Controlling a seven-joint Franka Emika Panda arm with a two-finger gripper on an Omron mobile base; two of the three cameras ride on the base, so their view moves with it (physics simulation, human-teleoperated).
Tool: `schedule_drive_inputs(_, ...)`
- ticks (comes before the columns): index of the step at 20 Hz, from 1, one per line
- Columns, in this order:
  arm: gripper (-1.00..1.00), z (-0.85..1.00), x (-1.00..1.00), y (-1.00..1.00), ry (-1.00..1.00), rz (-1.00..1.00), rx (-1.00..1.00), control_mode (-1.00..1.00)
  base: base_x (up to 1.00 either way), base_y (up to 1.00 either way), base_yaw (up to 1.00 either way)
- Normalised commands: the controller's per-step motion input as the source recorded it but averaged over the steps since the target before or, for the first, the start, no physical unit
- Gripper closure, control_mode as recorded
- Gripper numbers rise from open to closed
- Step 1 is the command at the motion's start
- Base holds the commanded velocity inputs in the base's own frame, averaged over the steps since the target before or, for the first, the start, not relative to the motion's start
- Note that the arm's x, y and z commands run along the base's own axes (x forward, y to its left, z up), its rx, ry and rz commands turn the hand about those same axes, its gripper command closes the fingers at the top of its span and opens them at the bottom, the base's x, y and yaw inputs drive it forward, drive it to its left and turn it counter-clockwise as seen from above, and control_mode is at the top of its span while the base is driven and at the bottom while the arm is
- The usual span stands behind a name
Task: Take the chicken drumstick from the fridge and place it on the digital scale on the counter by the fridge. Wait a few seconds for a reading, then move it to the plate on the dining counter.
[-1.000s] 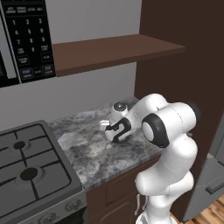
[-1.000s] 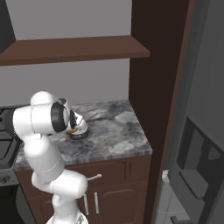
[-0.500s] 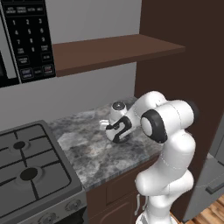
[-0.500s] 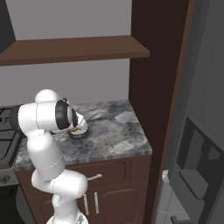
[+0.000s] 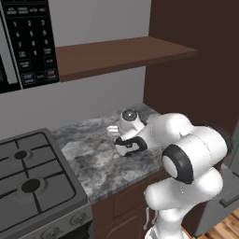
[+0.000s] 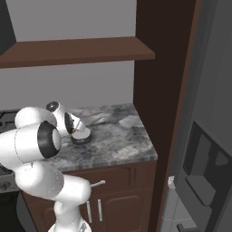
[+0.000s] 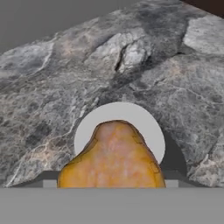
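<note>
The chicken drumstick (image 7: 113, 159), glossy orange-brown, hangs close under the hand, just above the round white top of the digital scale (image 7: 119, 114). My gripper (image 6: 74, 130) is shut on it, and the fingertips show on either side of the meat. The scale (image 6: 82, 137) stands on the short grey-marbled counter (image 6: 120, 136). From the left base view the hand (image 5: 127, 144) reaches down over the counter (image 5: 91, 161) and covers the scale. At the right stands the dark-grey fridge (image 6: 206, 163). The plate and the dining counter are out of view.
A gas stove (image 5: 28, 179) adjoins the counter's left end, under a black microwave (image 5: 28, 42). A dark brown shelf (image 5: 116, 53) runs above the counter. A tall dark brown panel (image 6: 158, 68) separates the counter from the fridge.
The arm's elbow has sunk lower and nearer the cameras. The hand has stayed over the scale with the drumstick.
</note>
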Motion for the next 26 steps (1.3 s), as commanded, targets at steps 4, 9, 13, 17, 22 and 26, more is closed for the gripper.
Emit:
schedule_drive_inputs(4,1.0,1.0,-0.75,-0.29,-0.1,0.0,0.01,-1.0,0.0,0.0,0.0)
schedule_drive_inputs(9,1.0,1.0,-0.58,-0.33,0.02,0.0,0.12,-1.0,0.0,0.0,0.0)
schedule_drive_inputs(13,1.0,1.0,-0.22,-0.15,0.18,0.0,0.16,-1.0,0.0,0.0,0.0)
schedule_drive_inputs(17,1.0,1.0,-0.13,-0.01,0.32,-0.03,0.06,-1.0,0.0,0.0,0.0)
schedule_drive_inputs(22,1.0,1.0,-0.13,0.0,0.43,-0.09,0.0,-1.0,0.0,0.0,0.0)
schedule_drive_inputs(26,1.0,0.56,-0.16,0.0,0.38,-0.08,0.0,-1.0,0.0,0.0,0.0)
